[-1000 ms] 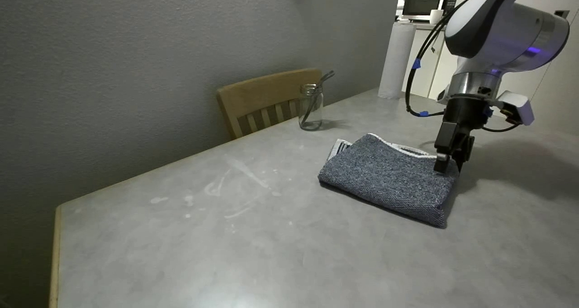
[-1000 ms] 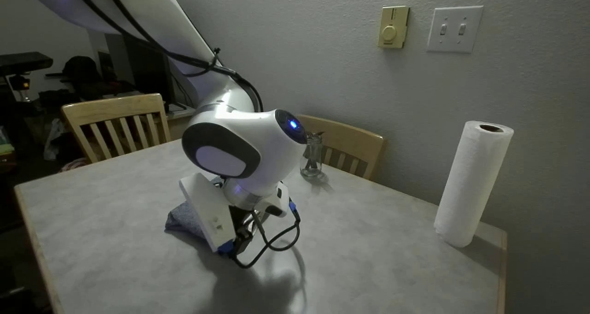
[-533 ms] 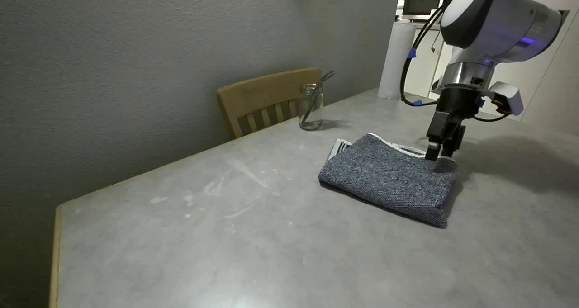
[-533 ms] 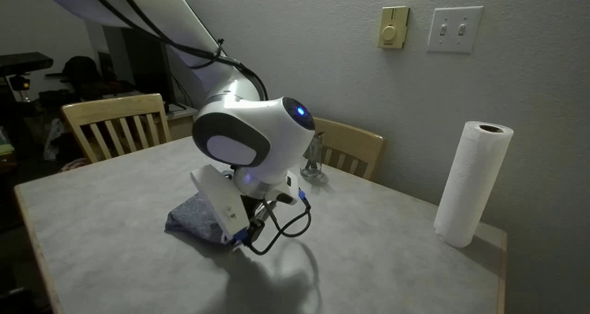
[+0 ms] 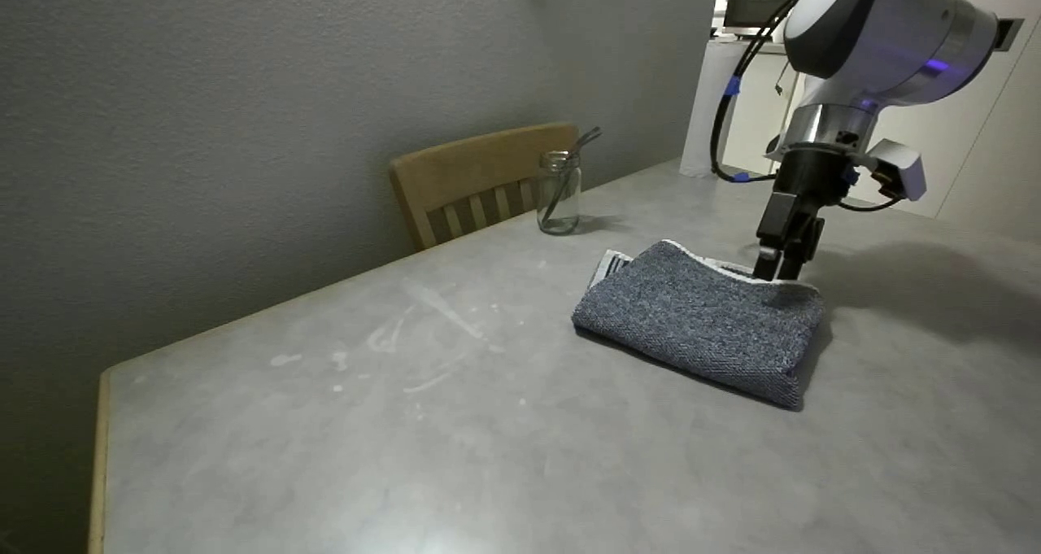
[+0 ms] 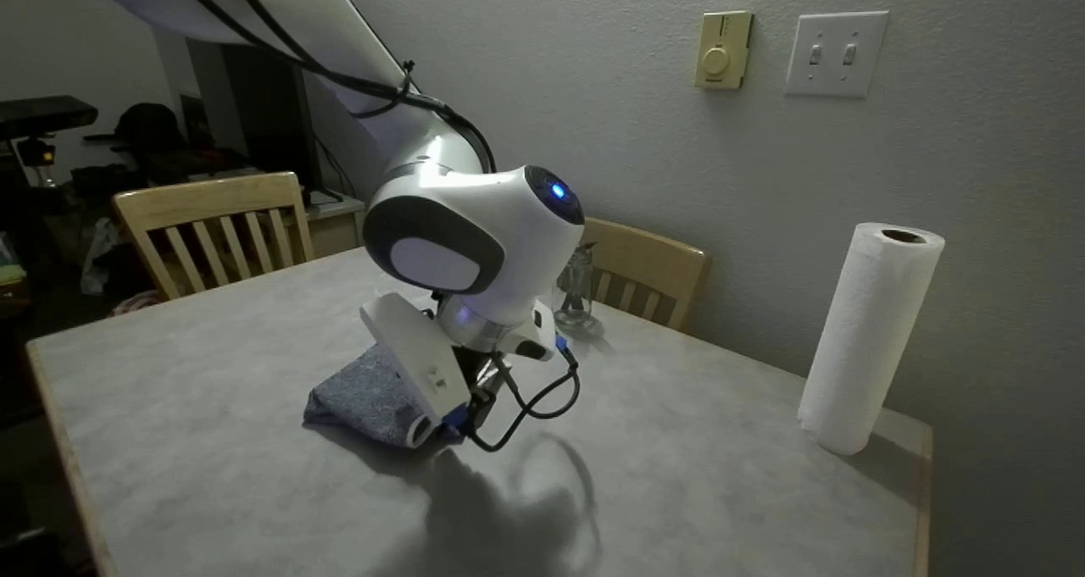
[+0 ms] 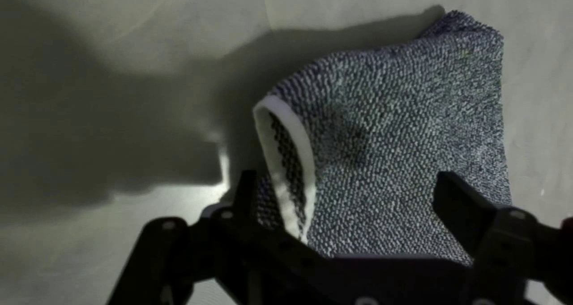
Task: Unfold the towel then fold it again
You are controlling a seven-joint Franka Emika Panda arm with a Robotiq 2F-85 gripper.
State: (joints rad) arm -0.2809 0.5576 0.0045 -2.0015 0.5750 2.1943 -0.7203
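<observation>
Currently wide and empty, the claw [image 7: 345,182] hangs with the towel [image 7: 403,130] below it, pale trim [image 7: 308,170] between the fingers [image 7: 463,208] but nearer one, so the next pinch likely turns on that edge.

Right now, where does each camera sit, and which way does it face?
In an exterior view: raised beside the table, looking down over the towel, microwave beyond; arm and hand show.
In an exterior view: nearer the paper roll, facing the wall; arm shows, hand mostly hidden.
Wrist view: on the arm, facing down at the towel; the hand's spread fingers show.
Both exterior views share towel, table, wall, jar, paper roll.
</observation>
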